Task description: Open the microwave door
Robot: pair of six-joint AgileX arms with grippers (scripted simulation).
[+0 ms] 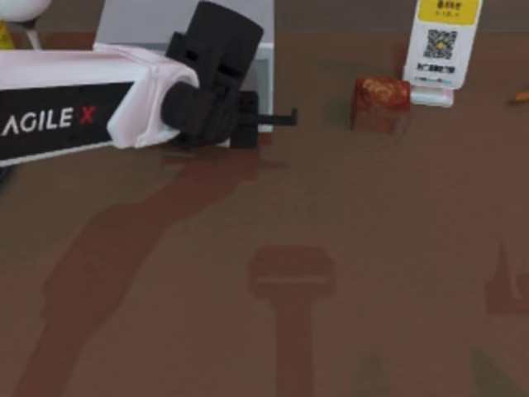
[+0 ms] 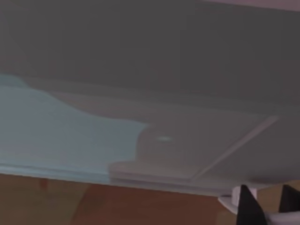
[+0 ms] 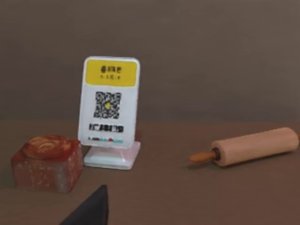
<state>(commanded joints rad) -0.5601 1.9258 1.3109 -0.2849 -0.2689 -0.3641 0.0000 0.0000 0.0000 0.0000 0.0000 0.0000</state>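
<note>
My left end effector (image 1: 285, 118) reaches across the desk (image 1: 331, 248) at the microwave (image 1: 186, 25), which sits at the far left edge. I cannot tell from the views whether it is spread or pinching. Its wrist view looks at the microwave's pale bluish closed front. Further right stand a red block (image 1: 381, 102), a QR sign (image 1: 442, 41) and a rolling pin (image 3: 255, 147).
</note>
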